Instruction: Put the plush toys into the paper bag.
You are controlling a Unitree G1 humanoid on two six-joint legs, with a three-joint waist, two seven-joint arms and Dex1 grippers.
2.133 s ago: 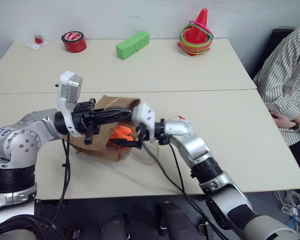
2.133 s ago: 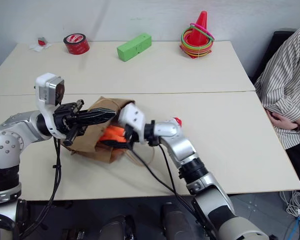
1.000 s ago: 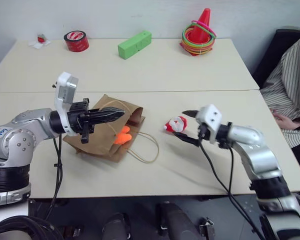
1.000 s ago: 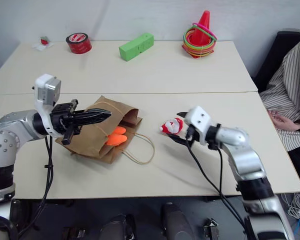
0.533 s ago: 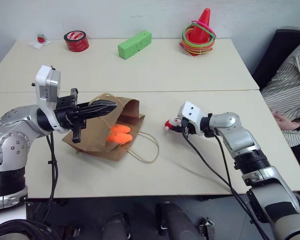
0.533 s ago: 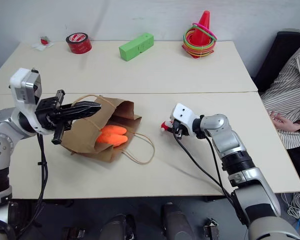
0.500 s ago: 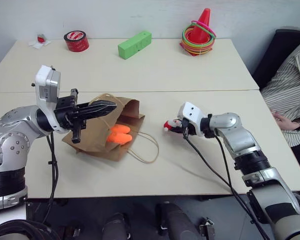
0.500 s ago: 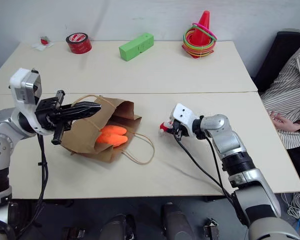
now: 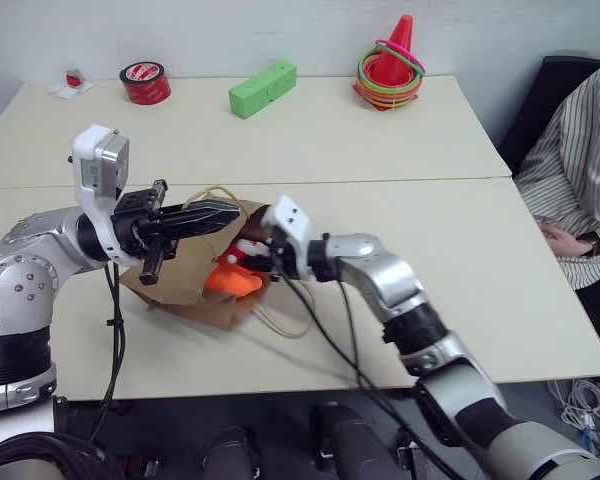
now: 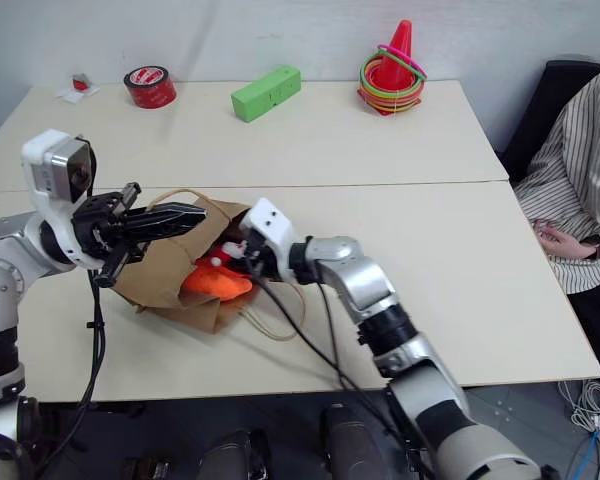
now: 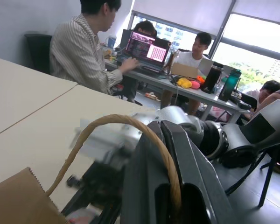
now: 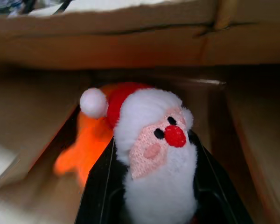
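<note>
Two plush toys: one orange toy (image 10: 216, 283) and one Santa toy (image 12: 154, 144).
Orange toy: lies inside the mouth of the paper bag (image 9: 180, 280), partly showing at the opening.
Santa toy: clamped between the jaws of the right gripper (image 9: 248, 258), at the bag's mouth, just above the orange toy; in the right wrist view its white beard, red nose and red hat with a white pompom face the camera, the bag's brown walls around it.
One paper bag: brown, lying on its side on the near surface (image 9: 460, 300), mouth toward the right arm, one cord handle (image 9: 280, 325) trailing on the surface.
Second handle: the other cord loop (image 11: 116, 123) is raised over the left gripper (image 9: 220, 212), whose jaws are together on it, holding the bag's upper edge up.
Two grippers: both at the bag, left from the bag's left side, right reaching in from the right.
Far surface, one of each: red tape roll (image 9: 144, 82), green block (image 9: 263, 88), cone with coloured rings (image 9: 392, 65), small red-and-white item (image 9: 72, 80) at the far left corner.
One person: striped sleeve and hands (image 9: 570, 190) at the right edge.
Change from a second ago: the Santa toy lay on the surface well to the right of the bag, with the right jaws wide apart beside it; now it is gripped and carried over to the bag's opening. The orange toy and the left gripper keep their places.
</note>
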